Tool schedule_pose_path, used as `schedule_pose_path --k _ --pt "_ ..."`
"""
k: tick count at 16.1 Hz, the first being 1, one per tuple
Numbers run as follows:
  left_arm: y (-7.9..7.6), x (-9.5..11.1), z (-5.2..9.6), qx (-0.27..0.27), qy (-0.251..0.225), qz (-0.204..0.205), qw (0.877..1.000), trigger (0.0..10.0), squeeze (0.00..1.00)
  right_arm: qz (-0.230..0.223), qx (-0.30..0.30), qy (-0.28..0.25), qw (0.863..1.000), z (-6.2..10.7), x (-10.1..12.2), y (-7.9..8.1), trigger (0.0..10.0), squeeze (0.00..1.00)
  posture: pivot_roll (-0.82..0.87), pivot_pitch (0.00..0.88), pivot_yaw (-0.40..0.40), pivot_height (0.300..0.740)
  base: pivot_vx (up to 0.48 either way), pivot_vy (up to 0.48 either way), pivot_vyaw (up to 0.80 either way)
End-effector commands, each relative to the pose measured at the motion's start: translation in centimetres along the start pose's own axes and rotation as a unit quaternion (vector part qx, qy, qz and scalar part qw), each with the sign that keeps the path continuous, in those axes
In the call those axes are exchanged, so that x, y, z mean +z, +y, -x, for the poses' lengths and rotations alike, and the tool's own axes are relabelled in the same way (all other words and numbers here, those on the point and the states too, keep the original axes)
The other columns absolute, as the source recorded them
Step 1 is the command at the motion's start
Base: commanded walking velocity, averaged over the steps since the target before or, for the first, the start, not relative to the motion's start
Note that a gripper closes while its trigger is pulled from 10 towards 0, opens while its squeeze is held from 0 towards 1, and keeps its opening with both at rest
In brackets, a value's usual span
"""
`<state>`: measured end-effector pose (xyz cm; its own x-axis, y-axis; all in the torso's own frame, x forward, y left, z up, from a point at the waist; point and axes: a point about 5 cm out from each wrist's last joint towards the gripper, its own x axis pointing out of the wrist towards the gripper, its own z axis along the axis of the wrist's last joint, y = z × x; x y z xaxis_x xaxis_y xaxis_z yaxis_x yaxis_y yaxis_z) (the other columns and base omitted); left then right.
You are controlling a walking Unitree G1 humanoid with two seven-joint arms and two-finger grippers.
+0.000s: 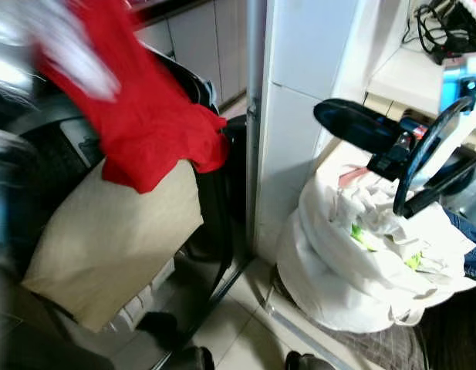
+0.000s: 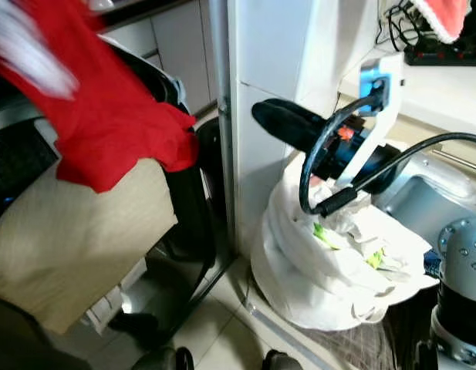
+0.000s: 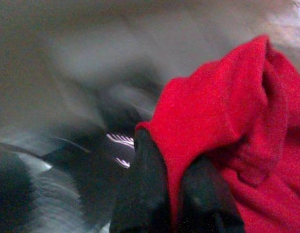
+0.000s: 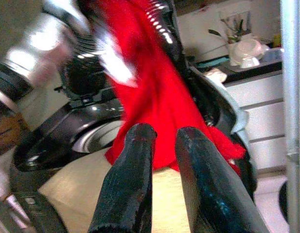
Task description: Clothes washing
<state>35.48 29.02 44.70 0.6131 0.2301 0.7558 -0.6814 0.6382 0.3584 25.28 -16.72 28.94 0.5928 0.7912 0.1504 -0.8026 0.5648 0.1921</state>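
Observation:
A red garment (image 1: 149,123) hangs from the upper left, over the open mouth of a black front-loading washing machine (image 1: 187,77). My left gripper (image 3: 171,179) is shut on its cloth, and that arm (image 1: 60,46) is blurred. Under the red garment a beige cloth (image 1: 114,239) spills out of the machine's opening. My right gripper (image 1: 353,123) hovers over a white laundry bag (image 1: 361,262) on the right and points toward the machine. Its fingers (image 4: 140,141) stand slightly apart with nothing between them.
A metal post (image 1: 255,116) and a white cabinet side (image 1: 299,100) separate the machine from the bag. A counter with cables (image 1: 442,27) is at the upper right. Tiled floor (image 1: 238,324) lies below, with dark feet at the bottom edge.

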Motion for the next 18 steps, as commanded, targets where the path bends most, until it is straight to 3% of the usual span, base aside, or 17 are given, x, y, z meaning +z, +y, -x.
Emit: schedule_pose_path --k 1,2,5,6,7,8,9,11,12,13,14,15,17,18 --pt "2.9 4.5 -1.2 0.096 -0.126 -0.041 0.987 0.0 0.0 0.014 -0.006 -0.008 1.0 0.0 0.5 0.1 10.0 0.0 -0.15 0.033 0.078 0.74 0.0 0.0 0.0" --pt "3.3 6.1 -1.3 0.096 -0.17 -0.062 0.979 0.0 0.0 0.015 -0.011 -0.011 1.0 0.1 0.6 -0.1 10.0 0.0 -0.14 0.029 0.077 0.74 0.0 0.0 0.0" --pt "0.0 4.9 -1.2 0.0 -0.122 -0.011 0.992 0.0 0.0 0.016 -0.01 -0.012 1.0 -0.1 0.4 -0.1 10.0 0.0 -0.14 0.028 0.076 0.74 0.0 0.0 0.0" --pt "-6.1 0.7 1.1 -0.161 0.007 0.058 0.985 0.0 0.0 0.02 -0.009 -0.007 1.0 -0.4 0.1 -0.1 10.0 0.0 -0.14 0.028 0.076 0.74 0.0 0.0 0.0" --pt "-9.3 -2.0 3.6 -0.243 0.089 0.079 0.963 0.0 0.0 0.022 -0.007 0.0 1.0 -0.5 -0.1 0.0 10.0 0.0 -0.14 0.028 0.075 0.74 0.0 0.0 0.0" --pt "-10.4 -3.3 4.9 -0.271 0.12 0.072 0.952 0.0 0.0 0.024 -0.005 0.007 1.0 -0.6 -0.3 0.1 10.0 0.0 -0.14 0.028 0.075 0.74 0.0 0.0 0.0" --pt "-12.2 -5.6 7.4 -0.331 0.189 0.061 0.923 0.0 0.0 0.028 -0.002 0.024 0.999 -0.7 -0.8 0.3 10.0 0.0 -0.14 0.03 0.078 0.74 0.0 0.0 0.0" --pt "-12.2 -9.2 10.1 -0.327 0.312 0.034 0.891 10.0 0.0 0.038 0.015 0.064 0.997 -0.9 -2.1 1.2 10.0 0.0 -0.15 0.027 0.085 0.74 0.0 0.0 0.0" --pt "-12.0 -9.5 10.2 -0.32 0.324 0.042 0.889 10.0 0.0 0.039 0.018 0.07 0.997 -0.9 -2.3 1.4 10.0 0.0 -0.16 0.027 0.086 0.74 0.0 0.0 0.0" --pt "-11.0 -9.8 9.7 -0.289 0.335 0.074 0.894 10.0 0.08 0.039 0.023 0.079 0.996 -0.9 -2.7 1.7 10.0 0.0 -0.15 0.027 0.084 0.74 0.0 0.0 0.0" --pt "-10.4 -9.9 9.4 -0.276 0.336 0.073 0.898 10.0 1.0 0.038 0.026 0.081 0.996 -1.0 -2.8 1.8 10.0 0.0 -0.15 0.027 0.083 0.74 0.0 0.0 0.0" --pt "-8.2 -10.6 8.6 -0.228 0.352 0.081 0.904 10.0 1.0 0.034 0.031 0.083 0.995 -1.1 -3.1 2.0 10.0 0.0 -0.15 0.026 0.078 0.74 0.0 0.0 0.0" --pt "-5.7 -11.4 8.0 -0.18 0.363 0.06 0.912 10.0 1.0 0.034 0.015 0.083 0.996 -1.5 -3.3 1.5 10.0 0.0 -0.15 0.025 0.075 0.74 0.0 0.0 0.0" --pt "-5.1 -11.8 8.1 -0.174 0.373 0.057 0.91 10.0 1.0 0.032 0.007 0.084 0.996 -1.6 -3.3 1.2 10.0 0.0 -0.15 0.025 0.075 0.74 0.0 0.0 0.0"
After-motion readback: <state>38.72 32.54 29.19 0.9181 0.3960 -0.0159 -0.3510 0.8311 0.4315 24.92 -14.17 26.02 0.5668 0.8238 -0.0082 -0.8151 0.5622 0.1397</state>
